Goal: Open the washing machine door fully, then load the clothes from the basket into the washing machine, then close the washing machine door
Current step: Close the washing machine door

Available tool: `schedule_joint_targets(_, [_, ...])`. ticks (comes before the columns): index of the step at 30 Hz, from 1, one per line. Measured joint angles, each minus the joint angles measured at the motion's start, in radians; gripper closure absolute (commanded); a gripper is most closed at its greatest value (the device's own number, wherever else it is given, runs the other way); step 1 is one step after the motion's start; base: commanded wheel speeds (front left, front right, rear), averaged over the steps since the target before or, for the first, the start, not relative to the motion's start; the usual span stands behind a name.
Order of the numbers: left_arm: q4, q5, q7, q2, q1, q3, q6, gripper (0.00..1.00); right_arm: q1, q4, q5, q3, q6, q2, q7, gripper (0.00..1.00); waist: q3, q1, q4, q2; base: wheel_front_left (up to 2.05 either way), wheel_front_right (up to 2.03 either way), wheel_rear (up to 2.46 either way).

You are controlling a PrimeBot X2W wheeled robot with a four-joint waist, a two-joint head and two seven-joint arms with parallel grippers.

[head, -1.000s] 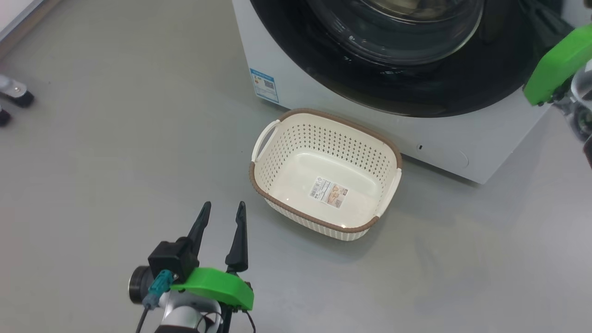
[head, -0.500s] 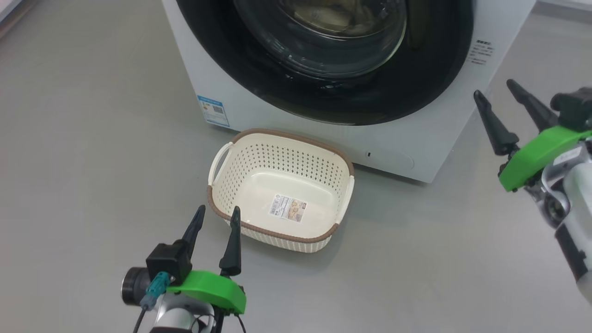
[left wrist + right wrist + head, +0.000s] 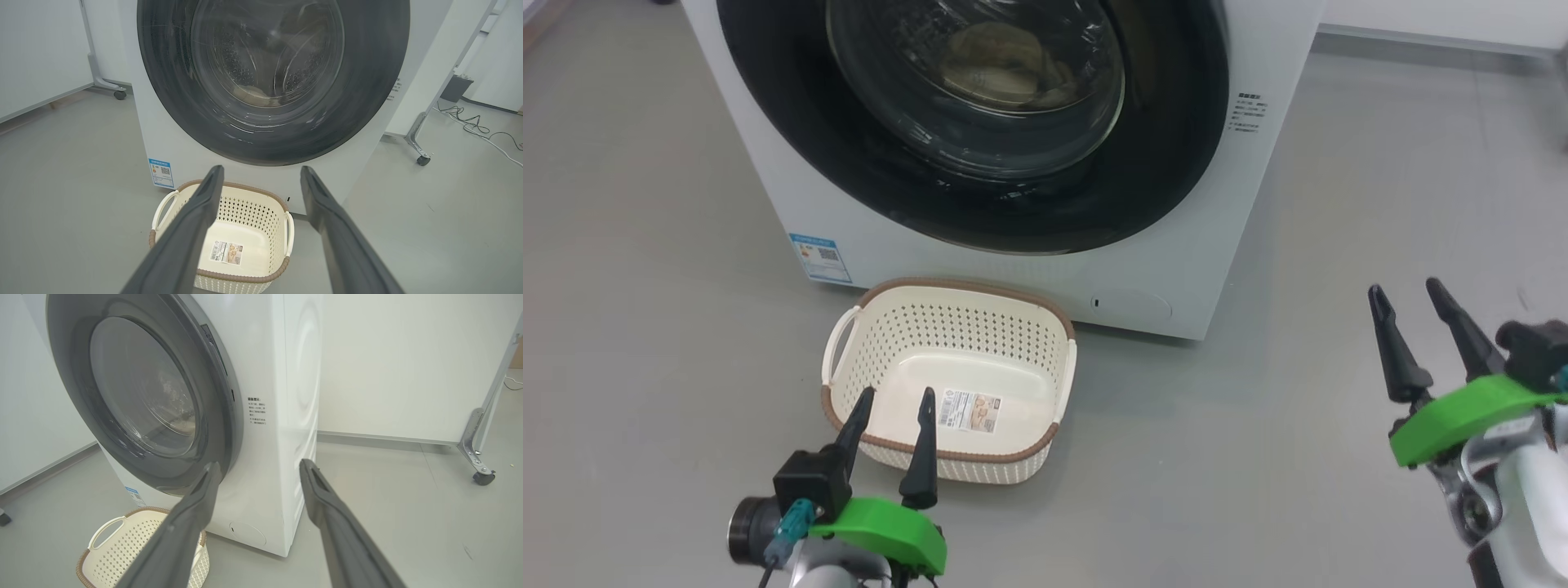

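The white washing machine (image 3: pixel 1013 278) stands ahead with its washing machine door (image 3: pixel 1160 163) shut flat against the front. Through the glass, pale clothes (image 3: pixel 1005 61) lie in the drum; the left wrist view also shows the clothes (image 3: pixel 253 92). The cream basket (image 3: pixel 964 286) sits on the floor before the machine, with a label sticker on its bare floor. My left gripper (image 3: pixel 896 394) hangs open over the basket's near rim. My right gripper (image 3: pixel 1405 287) is open in free air to the machine's right, holding nothing. In the right wrist view, the right gripper (image 3: pixel 260 463) points at the machine's front right corner.
Grey floor surrounds the machine. A wheeled frame leg with a caster (image 3: pixel 421 159) stands to the machine's right, with cables (image 3: pixel 474 122) on the floor beyond. Another caster (image 3: pixel 119 94) sits at the left, beside white panels.
The head camera has swung, shifting the whole picture. My right gripper has come away from the door's right edge and now stands open, lower and to the right. The left gripper stays open.
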Motion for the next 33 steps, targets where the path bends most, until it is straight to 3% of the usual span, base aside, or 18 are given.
schedule_joint_targets(7, [0.009,0.0,0.0,0.012,0.009,-0.001,-0.002,0.0,0.171,-0.107,-0.068,-0.129,0.0,0.087,0.009,0.0,-0.024,0.0,-0.053,0.0,0.0,0.0,0.0])
schedule_joint_targets(13, [0.007,-0.001,0.0,0.019,0.01,-0.001,0.006,0.0,0.266,-0.229,-0.095,-0.161,0.0,0.128,0.048,0.0,-0.028,0.0,-0.077,0.0,0.0,0.0,0.0])
schedule_joint_targets(24, [-0.003,-0.006,0.0,0.031,0.029,0.0,0.015,0.0,0.404,-0.443,-0.116,-0.2,0.0,0.147,0.123,0.0,-0.015,0.0,-0.089,0.0,0.0,0.0,0.0])
schedule_joint_targets(33, [-0.004,-0.015,0.0,0.035,0.029,0.0,0.016,0.0,0.427,-0.479,-0.099,-0.213,0.0,0.152,0.148,0.0,-0.014,0.0,-0.099,0.0,0.0,0.0,0.0])
